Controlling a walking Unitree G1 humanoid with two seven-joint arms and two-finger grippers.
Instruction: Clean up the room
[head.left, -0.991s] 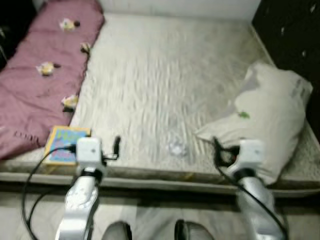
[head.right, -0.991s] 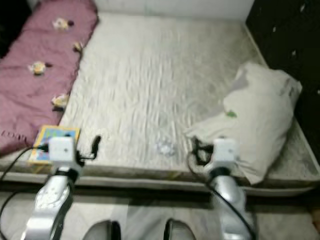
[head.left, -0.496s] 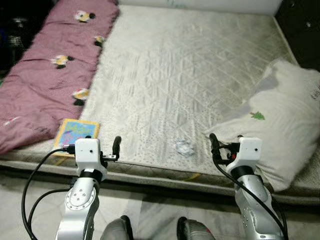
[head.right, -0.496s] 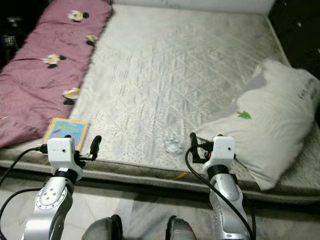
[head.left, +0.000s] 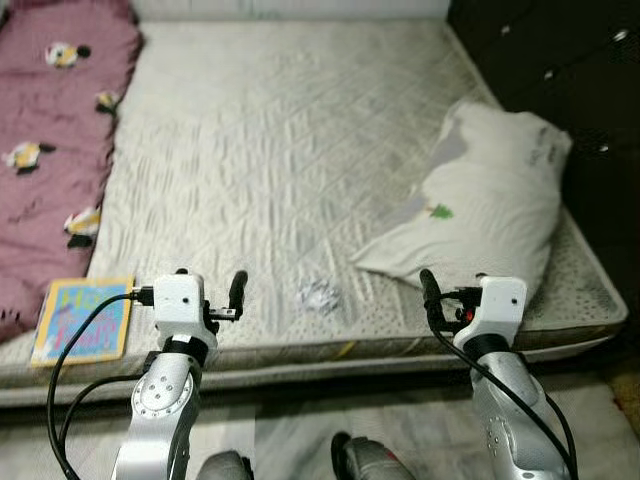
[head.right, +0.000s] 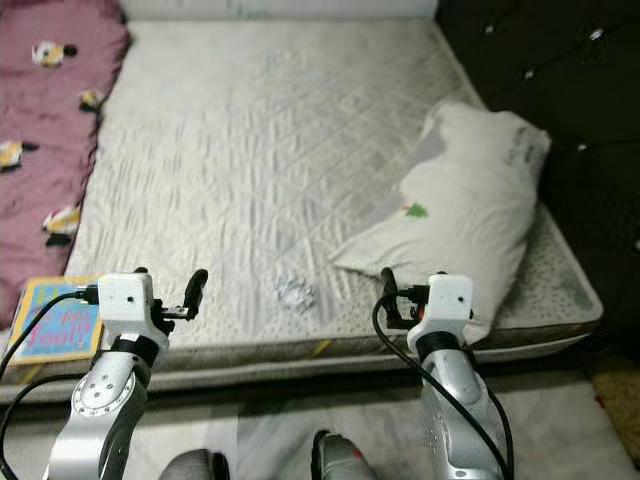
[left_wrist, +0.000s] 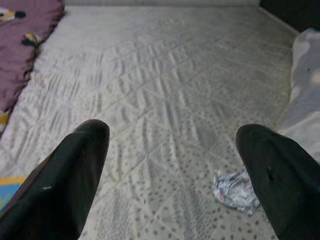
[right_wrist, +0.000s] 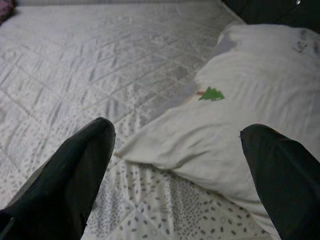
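Crumpled wrapper (head.left: 320, 294) lies near mattress (head.left: 280, 150) front edge, shapeless, no clear long axis. Left gripper (left_wrist: 172, 165) hovers near it, jaws wide, empty. Right gripper (right_wrist: 185, 170) faces pillow (head.left: 485, 200), also wide, empty. Book (head.left: 85, 318) far left.

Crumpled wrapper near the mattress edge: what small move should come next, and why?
Probably ease the left gripper forward and toward the crumpled wrapper. Its fingers are open and empty, and the wrapper lies on the mattress just ahead, off to one finger's side. The right gripper faces the pillow instead.
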